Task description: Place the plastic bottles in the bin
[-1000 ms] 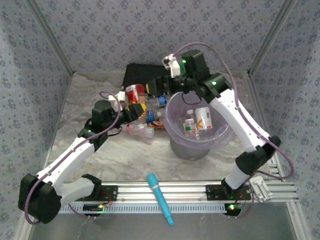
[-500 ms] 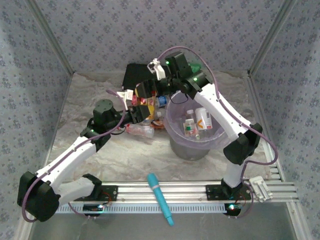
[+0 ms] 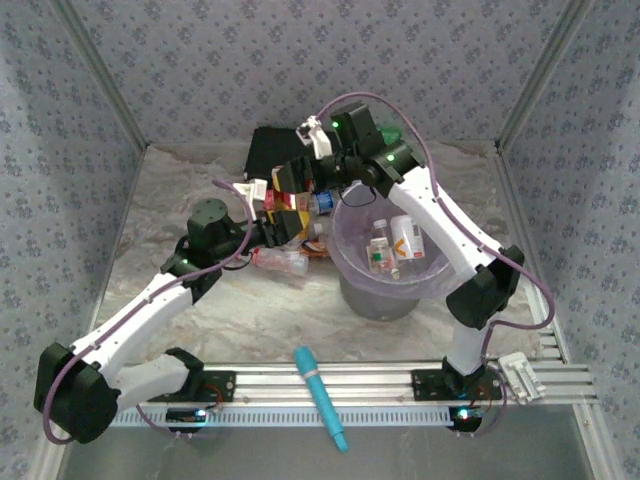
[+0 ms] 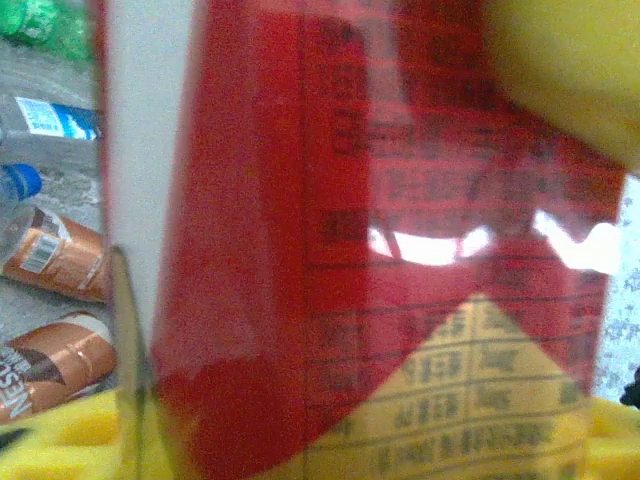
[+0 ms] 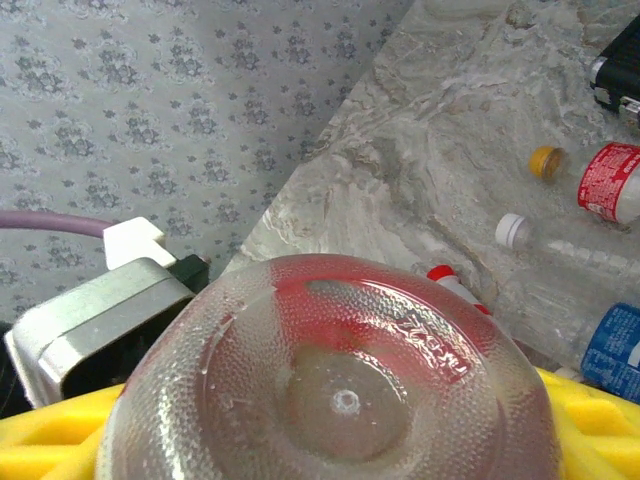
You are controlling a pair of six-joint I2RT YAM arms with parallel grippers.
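A clear plastic bottle with a red and yellow label (image 3: 284, 203) hangs above the table, left of the bin (image 3: 385, 297). My right gripper (image 3: 292, 180) is shut on its base end; the dimpled bottom (image 5: 340, 390) sits between the yellow pads (image 5: 60, 440). My left gripper (image 3: 283, 228) still holds the same bottle, whose label (image 4: 350, 250) is right in front of the left wrist camera. Three bottles (image 3: 405, 238) lie inside the lilac-lined bin. More bottles (image 3: 280, 260) lie on the table by the grippers.
A flat black box (image 3: 272, 150) sits at the back behind the pile. A cyan stick (image 3: 320, 395) lies on the front rail. Bottles with orange (image 5: 545, 160) and white (image 5: 513, 230) caps lie on the marble table. Brown-labelled bottles (image 4: 55, 265) lie beneath the left gripper.
The right arm moved a little left to the red-labelled bottle and closed on its base. The left gripper, which held that bottle, kept hold of it.
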